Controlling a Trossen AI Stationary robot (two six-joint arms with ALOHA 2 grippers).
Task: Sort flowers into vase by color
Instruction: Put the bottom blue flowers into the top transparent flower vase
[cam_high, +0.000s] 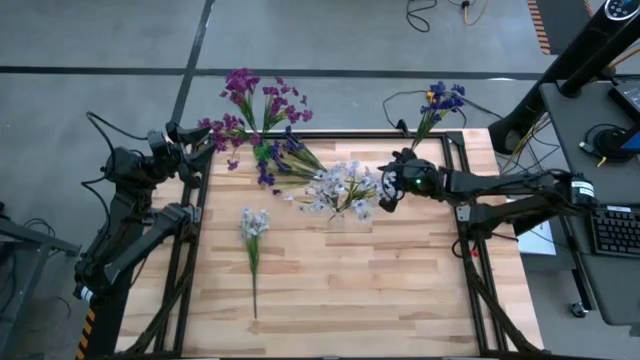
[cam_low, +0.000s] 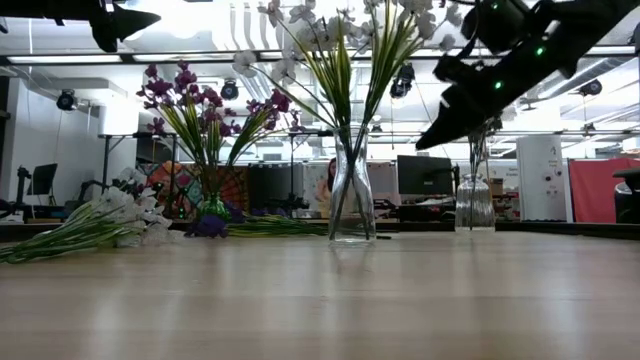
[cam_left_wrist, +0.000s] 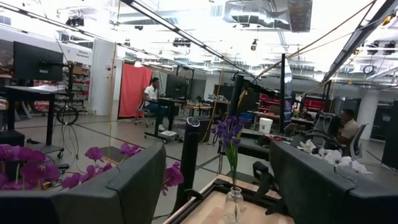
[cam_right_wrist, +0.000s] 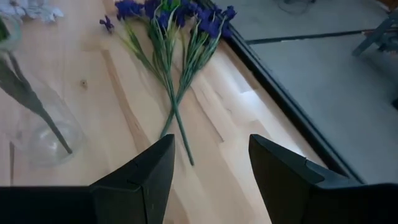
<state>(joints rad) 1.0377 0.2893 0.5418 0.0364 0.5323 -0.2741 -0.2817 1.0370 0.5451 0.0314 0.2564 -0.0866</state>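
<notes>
We see a wooden counter with 3 glass vases. The middle vase holds white flowers. A vase at the far left holds purple flowers, and one at the far right corner holds blue flowers. 1 white spray lies alone on the counter. 2 blue sprays lie flat near the far edge (their stems cross). The right claw hangs to the right of them, part open and holding nothing. The left claw waits by the purple flowers, wide and empty.
</notes>
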